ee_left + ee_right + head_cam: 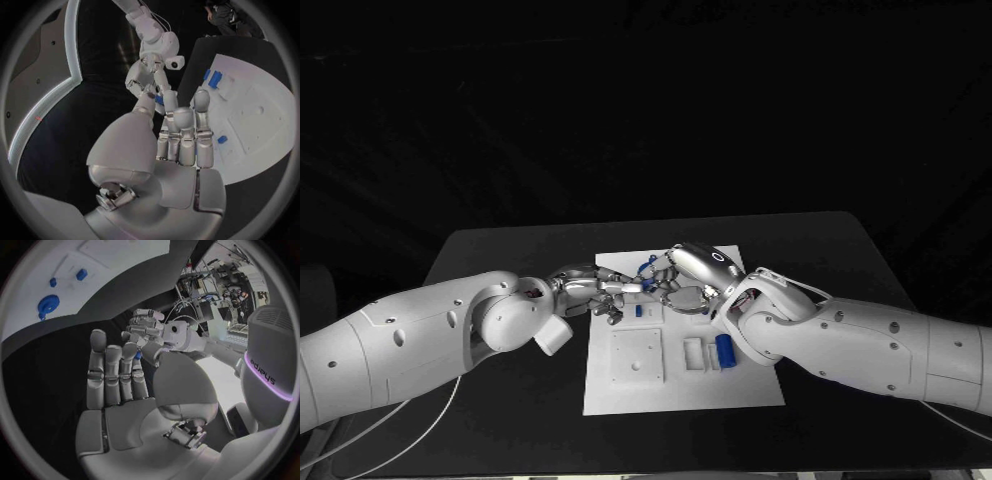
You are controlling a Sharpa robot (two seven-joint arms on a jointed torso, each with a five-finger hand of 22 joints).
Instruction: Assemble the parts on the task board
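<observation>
The white task board [678,385] lies in the middle of the table. Above its far end my left hand [593,295] and right hand [692,276] meet fingertip to fingertip. A small blue part [159,99] sits where they meet, pinched between my right thumb and a finger; the left hand's fingertips touch it too. In the right wrist view the same blue part [137,355] lies between my right thumb and a finger, with the left hand [147,329] against it. A blue cylinder [726,350] lies in a slot on the board.
More blue parts rest on the board: a small one [640,311] near the left hand, two [214,78] in the left wrist view, and a round one [47,305] in the right wrist view. The black table [502,250] surrounds the board.
</observation>
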